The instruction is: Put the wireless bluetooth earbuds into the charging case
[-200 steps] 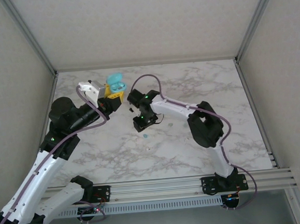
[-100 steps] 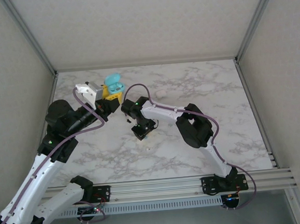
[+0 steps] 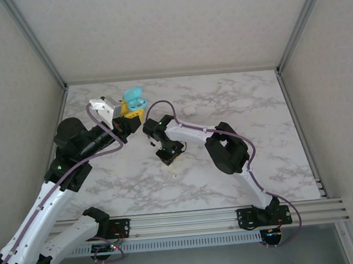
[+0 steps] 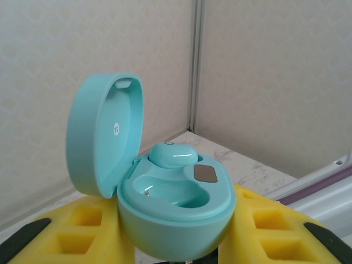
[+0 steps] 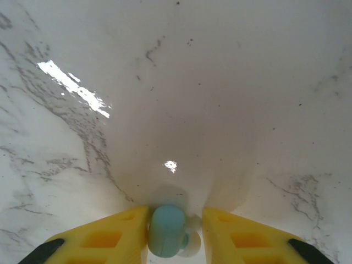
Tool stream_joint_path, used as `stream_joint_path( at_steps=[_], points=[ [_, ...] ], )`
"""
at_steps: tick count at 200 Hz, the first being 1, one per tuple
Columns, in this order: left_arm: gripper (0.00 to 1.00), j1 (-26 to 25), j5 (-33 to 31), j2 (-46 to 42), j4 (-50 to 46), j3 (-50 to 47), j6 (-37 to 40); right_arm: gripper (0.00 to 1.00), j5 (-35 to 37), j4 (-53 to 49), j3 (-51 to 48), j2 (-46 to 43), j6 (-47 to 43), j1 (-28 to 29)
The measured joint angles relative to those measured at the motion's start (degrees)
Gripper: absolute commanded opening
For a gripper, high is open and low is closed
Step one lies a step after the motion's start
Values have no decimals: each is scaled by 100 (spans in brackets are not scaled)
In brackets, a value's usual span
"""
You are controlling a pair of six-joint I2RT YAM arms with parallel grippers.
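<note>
Clamping the mint charging case [image 4: 181, 214] between the yellow fingers [image 4: 82, 231] of my left pincer [image 3: 133, 107], I am holding it up off the table [image 3: 256, 132], toward the back left corner. Its lid [image 4: 102, 135] is standing open, tipped up on the left side in my left wrist view. One seated earbud [image 4: 171, 155], mint like the case, is sitting in the farther socket. The nearer socket [image 4: 165, 192] is lying bare, with a small metal contact glinting at its bottom.

My right pincer [image 3: 168, 156] is reaching down to the marble just in front of the case, with its fingers pointing at the surface. It is part open around a second mint earbud [image 5: 165, 228], not yet gripping it. The bud is sitting between my two yellow fingers, close to the left one in the right wrist view, and a pale bit of it is filling the gap toward the other finger. It is very low, close to the table, and I cannot tell whether it is touching.

A small white thing [image 3: 189, 109] is lying on the table behind my right arm, apart from both pincers.
</note>
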Motion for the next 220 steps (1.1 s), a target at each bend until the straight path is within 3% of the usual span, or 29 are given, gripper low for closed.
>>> stream_joint_path(
  at_steps=[77, 134, 220],
  points=[
    [27, 0, 0, 0, 2, 0, -2, 38, 264, -87, 109, 68, -55, 98],
    [27, 0, 0, 0, 2, -2, -2, 32, 219, -203, 251, 157, -160, 101],
    [27, 0, 0, 0, 2, -2, -2, 31, 212, -260, 313, 205, -247, 101]
  ],
)
